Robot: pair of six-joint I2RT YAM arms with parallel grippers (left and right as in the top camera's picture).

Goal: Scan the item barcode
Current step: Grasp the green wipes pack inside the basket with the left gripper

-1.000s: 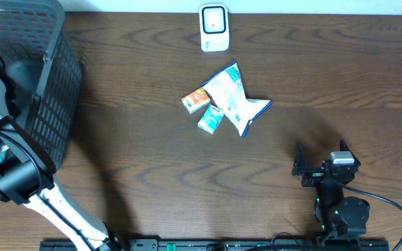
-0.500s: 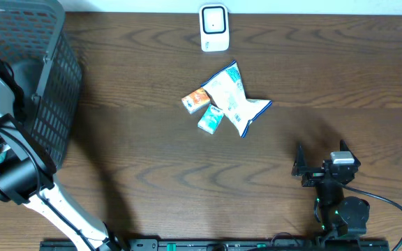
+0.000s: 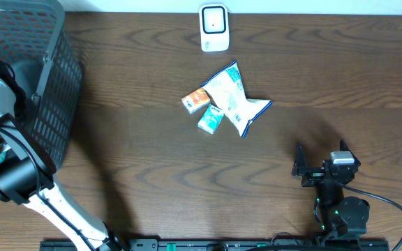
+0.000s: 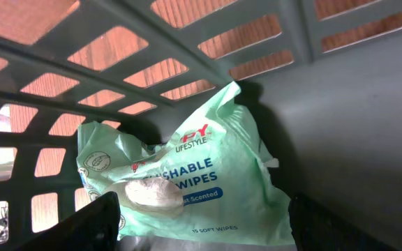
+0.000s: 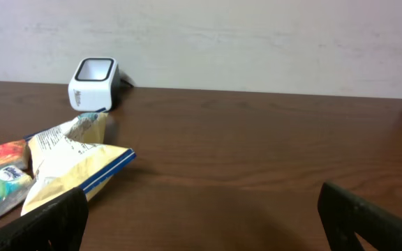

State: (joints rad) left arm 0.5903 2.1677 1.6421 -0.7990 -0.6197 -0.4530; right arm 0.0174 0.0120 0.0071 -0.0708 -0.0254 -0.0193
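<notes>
Close to wall of grey plastic lattice basket (image 4: pixel 340 104), green soft pack (image 4: pixel 187 174) printed "LIFESTYLE", "WIPES", below part-open, empty left gripper (image 4: pixel 209 233); right gripper (image 5: pixel 208 223) fully spread, empty, over free brown wooden table (image 3: pixel 152 174).

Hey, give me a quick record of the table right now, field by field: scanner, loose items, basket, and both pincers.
scanner: white scanner, upright at the far edge
loose items: chip bag, orange carton and teal carton, clustered in front of the scanner
basket: grey basket on the left, with a green wipes pack inside
left pincer: inside the basket, jaws apart over the wipes pack
right pincer: open, empty, well apart from the items
</notes>
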